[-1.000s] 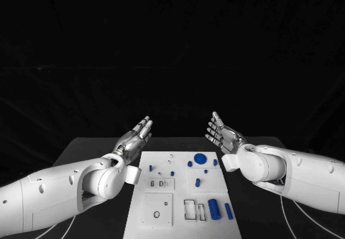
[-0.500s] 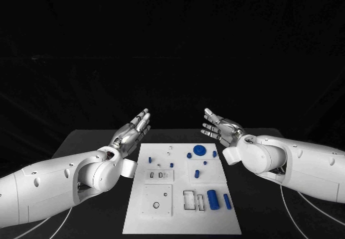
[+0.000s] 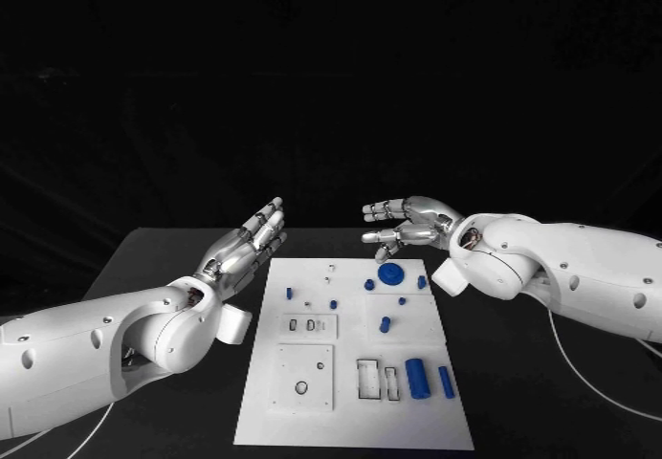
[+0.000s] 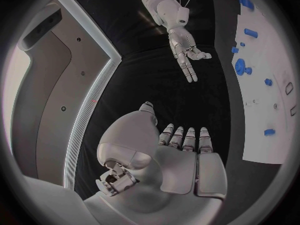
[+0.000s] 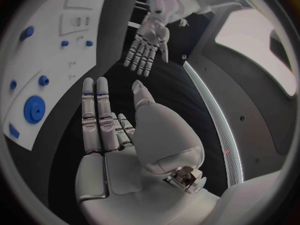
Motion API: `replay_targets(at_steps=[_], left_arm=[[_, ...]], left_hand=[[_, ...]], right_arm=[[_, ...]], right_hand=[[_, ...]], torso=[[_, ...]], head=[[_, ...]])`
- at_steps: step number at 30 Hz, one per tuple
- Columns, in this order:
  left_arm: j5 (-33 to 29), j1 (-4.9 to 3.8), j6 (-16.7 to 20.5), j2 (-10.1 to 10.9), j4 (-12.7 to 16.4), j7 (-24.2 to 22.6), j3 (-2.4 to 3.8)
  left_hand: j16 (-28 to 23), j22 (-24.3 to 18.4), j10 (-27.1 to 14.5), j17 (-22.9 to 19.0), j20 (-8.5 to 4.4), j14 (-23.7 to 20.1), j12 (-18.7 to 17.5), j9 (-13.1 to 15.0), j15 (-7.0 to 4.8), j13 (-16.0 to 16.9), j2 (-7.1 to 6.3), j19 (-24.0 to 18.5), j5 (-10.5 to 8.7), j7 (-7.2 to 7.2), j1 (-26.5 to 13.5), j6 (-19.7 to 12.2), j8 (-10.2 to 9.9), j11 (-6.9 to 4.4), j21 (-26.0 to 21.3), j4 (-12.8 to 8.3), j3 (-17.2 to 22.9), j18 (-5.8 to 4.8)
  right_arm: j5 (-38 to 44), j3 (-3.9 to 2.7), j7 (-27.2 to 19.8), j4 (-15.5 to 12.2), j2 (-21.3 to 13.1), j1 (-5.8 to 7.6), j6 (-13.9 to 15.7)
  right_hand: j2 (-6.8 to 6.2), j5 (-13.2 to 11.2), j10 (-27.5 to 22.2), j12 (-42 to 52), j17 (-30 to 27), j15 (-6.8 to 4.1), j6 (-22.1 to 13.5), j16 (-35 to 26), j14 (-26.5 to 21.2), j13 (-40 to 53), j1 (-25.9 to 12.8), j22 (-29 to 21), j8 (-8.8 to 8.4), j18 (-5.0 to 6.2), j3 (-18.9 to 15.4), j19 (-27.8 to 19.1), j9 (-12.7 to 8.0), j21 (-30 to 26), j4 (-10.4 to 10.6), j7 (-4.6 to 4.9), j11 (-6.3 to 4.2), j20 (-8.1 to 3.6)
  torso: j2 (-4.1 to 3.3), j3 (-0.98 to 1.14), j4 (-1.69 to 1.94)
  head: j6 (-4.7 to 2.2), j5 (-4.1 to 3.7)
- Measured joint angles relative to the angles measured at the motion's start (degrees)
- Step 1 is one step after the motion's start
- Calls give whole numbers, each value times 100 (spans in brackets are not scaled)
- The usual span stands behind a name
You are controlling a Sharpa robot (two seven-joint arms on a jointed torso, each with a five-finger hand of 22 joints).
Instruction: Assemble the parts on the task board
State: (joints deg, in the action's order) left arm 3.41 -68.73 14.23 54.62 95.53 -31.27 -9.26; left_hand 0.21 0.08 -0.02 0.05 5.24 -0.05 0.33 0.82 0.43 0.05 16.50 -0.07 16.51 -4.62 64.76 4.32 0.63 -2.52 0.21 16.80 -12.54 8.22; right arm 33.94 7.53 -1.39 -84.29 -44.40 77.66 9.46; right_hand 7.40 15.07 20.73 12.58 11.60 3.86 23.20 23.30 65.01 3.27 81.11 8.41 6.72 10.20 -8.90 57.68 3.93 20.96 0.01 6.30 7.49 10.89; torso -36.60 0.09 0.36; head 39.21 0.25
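Two white arms reach over the black tabletop (image 3: 165,258), each robot hand empty with fingers apart. The left robot hand (image 3: 249,244) hangs flat-fingered beside the far left corner of the task board (image 3: 352,421); the right robot hand (image 3: 405,226) hovers above the board's far edge, fingers loosely curved, touching nothing. The white board lies mid-table — a blue round disc (image 3: 390,274) near its far end, small blue parts (image 3: 333,304) scattered at its middle, and two blue cylinders (image 3: 418,377) side by side toward the near right.
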Motion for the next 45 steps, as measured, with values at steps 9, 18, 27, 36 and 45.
replay_targets(at_steps=[9,18,27,36,45], left_arm=[[46,-118,11,396,451,-34,4],[50,-164,12,552,626,-29,4],[-23,-170,4,606,646,-6,3],[-100,-171,-19,609,649,16,2],[-140,-171,-55,566,589,21,2]], left_hand=[[0,0,0,1,215,10,0,1,154,1,-22,10,111,-11,174,51,0,0,0,0,0,26],[0,1,1,1,460,16,0,7,270,2,8,10,379,10,339,72,0,60,0,0,0,116],[0,1,0,2,500,23,0,8,305,3,8,11,625,31,505,93,0,102,0,-21,22,116],[0,1,0,3,500,7,0,13,321,4,-22,11,714,71,580,132,23,143,0,-33,33,116],[0,1,0,3,500,10,0,21,358,1,-6,11,778,93,657,154,23,185,0,-39,73,116]], right_arm=[[3690,2,949,-305,25,290,-468],[5926,1,1238,-693,-113,353,-641],[6918,1,1338,-896,-246,338,-601],[7275,3,1362,-850,-294,185,-385],[7365,4,1337,-630,-224,-2,-175]], right_hand=[[-325,-88,1853,522,692,-401,2167,871,1017,97,325,233,459,1,479,1158,432,435,-412,-277,-282,-512],[-479,-20,2423,375,1304,-551,2791,1662,1267,74,192,580,351,0,769,1462,591,856,-402,-169,-384,-691],[-624,-9,2919,286,1805,-606,3019,2162,1363,80,46,836,167,1,997,1511,670,1093,-331,-84,-416,-741],[-712,-13,3032,236,2149,-593,2993,2436,1390,89,-43,928,1,0,1076,1511,655,1154,-252,-26,-406,-741],[-742,56,3057,94,2337,-582,2721,2570,1401,75,-73,1038,-267,1,1243,1510,503,1205,-213,97,-336,-741]], torso=[[-349,18,83],[-556,27,141],[-651,35,141],[-661,27,144],[-637,4,148]], head=[[55,-26],[211,-6],[334,-5],[433,10],[493,1]])
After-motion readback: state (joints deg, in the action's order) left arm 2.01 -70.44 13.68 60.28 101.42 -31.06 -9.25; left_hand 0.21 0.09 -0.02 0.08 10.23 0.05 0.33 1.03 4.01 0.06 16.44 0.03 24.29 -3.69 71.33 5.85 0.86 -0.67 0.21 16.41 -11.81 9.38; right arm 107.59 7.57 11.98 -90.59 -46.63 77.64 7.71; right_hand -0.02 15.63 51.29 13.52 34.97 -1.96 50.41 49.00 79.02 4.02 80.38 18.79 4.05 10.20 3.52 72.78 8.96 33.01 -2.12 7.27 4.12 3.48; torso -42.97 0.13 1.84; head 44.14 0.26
